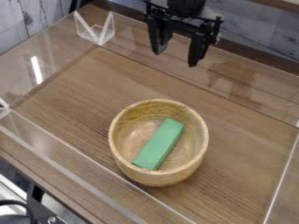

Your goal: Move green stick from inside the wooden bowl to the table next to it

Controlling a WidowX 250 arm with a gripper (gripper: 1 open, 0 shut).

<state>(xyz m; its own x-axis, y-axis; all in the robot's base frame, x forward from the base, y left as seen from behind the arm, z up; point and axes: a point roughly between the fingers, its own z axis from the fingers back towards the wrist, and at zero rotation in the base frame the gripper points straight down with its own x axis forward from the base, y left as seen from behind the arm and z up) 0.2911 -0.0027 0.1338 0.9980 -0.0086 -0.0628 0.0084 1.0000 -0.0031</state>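
The green stick (pixel 159 143) lies flat inside the wooden bowl (pixel 160 173), slanted from lower left to upper right. The bowl rests on the brown wood-grain table (pixel 82 96), toward the front right. My gripper (pixel 176 52) hangs at the back, well above and behind the bowl, with its black fingers (pixel 156 42) spread apart and nothing between them. It touches neither the bowl nor the stick.
Low clear acrylic walls (pixel 47 66) ring the tabletop, with a clear bracket (pixel 93 29) at the back left corner. Bare table lies left of the bowl and behind it.
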